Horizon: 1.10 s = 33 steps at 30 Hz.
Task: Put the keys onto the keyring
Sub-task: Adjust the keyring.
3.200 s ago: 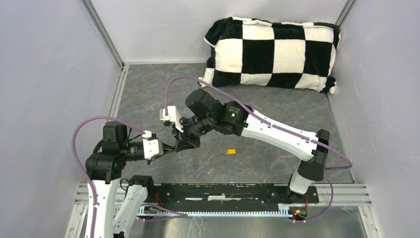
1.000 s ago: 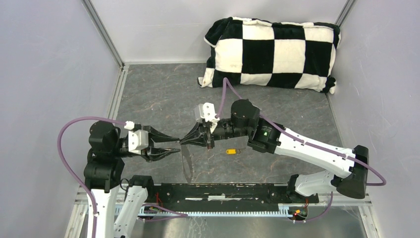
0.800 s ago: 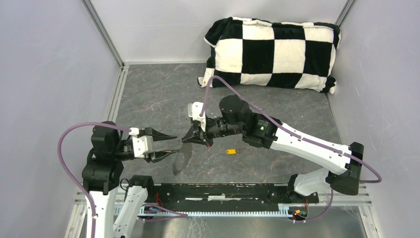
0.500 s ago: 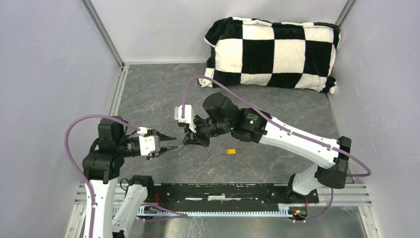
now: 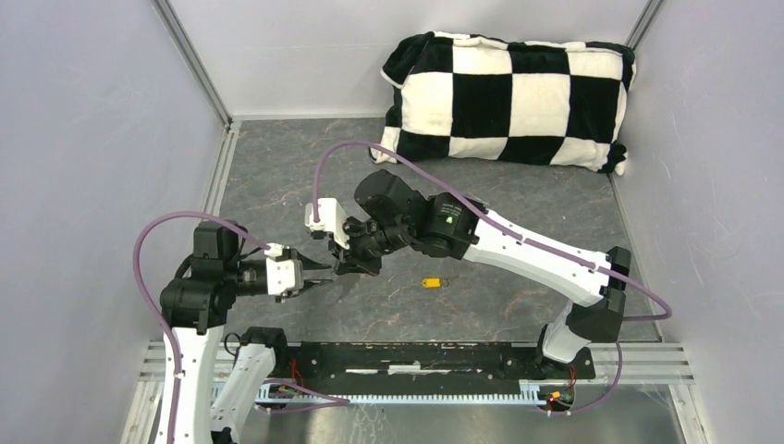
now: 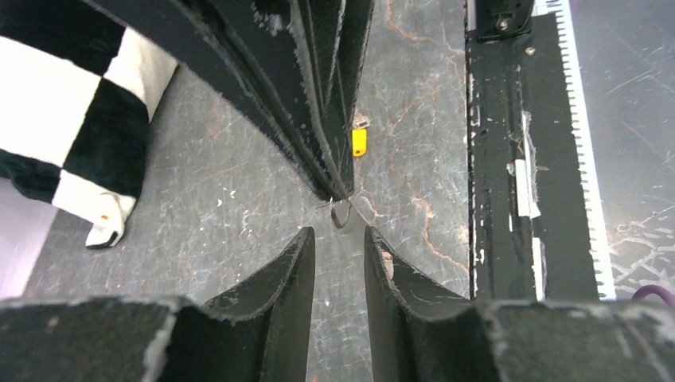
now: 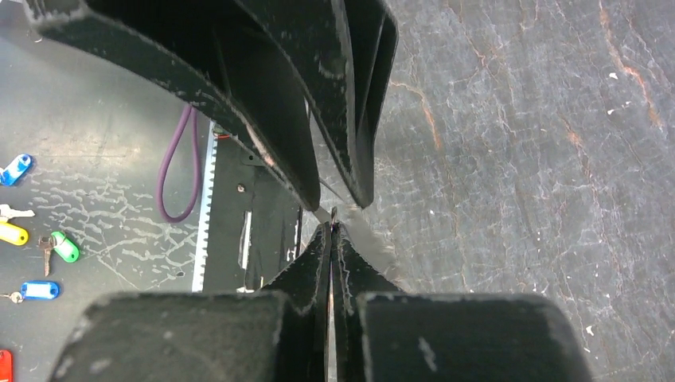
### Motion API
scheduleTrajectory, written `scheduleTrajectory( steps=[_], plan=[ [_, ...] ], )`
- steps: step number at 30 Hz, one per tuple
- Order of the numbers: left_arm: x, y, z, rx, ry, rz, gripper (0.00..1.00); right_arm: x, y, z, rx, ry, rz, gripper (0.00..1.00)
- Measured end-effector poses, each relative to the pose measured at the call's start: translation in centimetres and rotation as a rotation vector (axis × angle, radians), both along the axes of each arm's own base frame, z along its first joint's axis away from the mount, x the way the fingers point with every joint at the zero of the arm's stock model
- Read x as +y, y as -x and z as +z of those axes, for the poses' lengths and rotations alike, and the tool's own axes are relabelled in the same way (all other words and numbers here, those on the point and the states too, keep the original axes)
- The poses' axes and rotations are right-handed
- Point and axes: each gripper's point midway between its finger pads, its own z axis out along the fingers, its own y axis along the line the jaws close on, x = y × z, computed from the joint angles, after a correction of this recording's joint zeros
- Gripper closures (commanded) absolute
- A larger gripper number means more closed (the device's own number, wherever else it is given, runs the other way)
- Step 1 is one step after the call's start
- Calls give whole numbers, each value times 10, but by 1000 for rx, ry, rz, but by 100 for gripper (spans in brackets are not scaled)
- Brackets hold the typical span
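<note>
My right gripper [image 5: 341, 270] is shut on a thin silvery wire, the keyring [image 6: 341, 213]; only a small curl of it shows just past the fingertips. My left gripper [image 5: 321, 277] is open, its tips right in front of the right gripper's tips, nearly touching. In the left wrist view my left gripper [image 6: 338, 235] frames the wire curl, and the right gripper [image 6: 341, 193] comes down from above. In the right wrist view my right gripper [image 7: 330, 226] is shut below the open left gripper [image 7: 334, 200]. The yellow-headed key [image 5: 431, 283] lies on the table to the right. The green-headed key is not on the table.
A black-and-white checkered pillow [image 5: 508, 97] lies at the back right. A black rail [image 5: 416, 356] runs along the near edge. Several coloured key tags, one of them green [image 7: 66, 247], lie on the steel surface beyond the rail. Grey walls stand on both sides.
My right gripper has swung left and toward the left gripper with the keyring. The hanging loop seen earlier no longer shows. My left gripper's jaws have narrowed and moved up to the right tips.
</note>
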Motion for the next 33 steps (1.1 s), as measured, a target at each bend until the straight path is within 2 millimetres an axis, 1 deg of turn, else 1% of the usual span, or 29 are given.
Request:
scheduleTrajectory(
  steps=[4,6,13,17,18,19,21,24,25,27,30,31,33],
  plan=[
    [-2,3,-2,17,17,-17,65,7,2,1,10,9,10,100],
    [-3,4,-2,22,23,-23,68,10,3,0,14,16,14,100],
    [-4,6,-2,29,29,-29,97,12,10,-2,25,33,33,100],
    [-4,8,-3,26,33,-34,98,11,11,-1,32,36,36,99],
    [-4,8,-3,26,34,-35,98,11,12,-1,34,36,38,98],
    [-5,9,-3,26,37,-38,98,11,12,-1,37,36,40,91],
    [-5,11,-3,25,41,-42,98,11,14,-1,47,35,45,81],
    [-6,13,-2,25,46,-46,98,13,17,5,48,-18,53,61],
    [-6,14,-1,24,51,-50,98,10,18,6,45,-42,52,57],
    [-8,16,2,20,70,-66,98,-3,22,8,44,-97,46,53],
    [-13,22,12,21,117,-92,98,-31,27,14,29,-221,24,50],
    [-15,24,18,22,141,-103,98,-43,30,19,20,-294,15,50],
    [-18,29,28,15,179,-128,98,-56,33,27,6,-390,7,50]
  ],
)
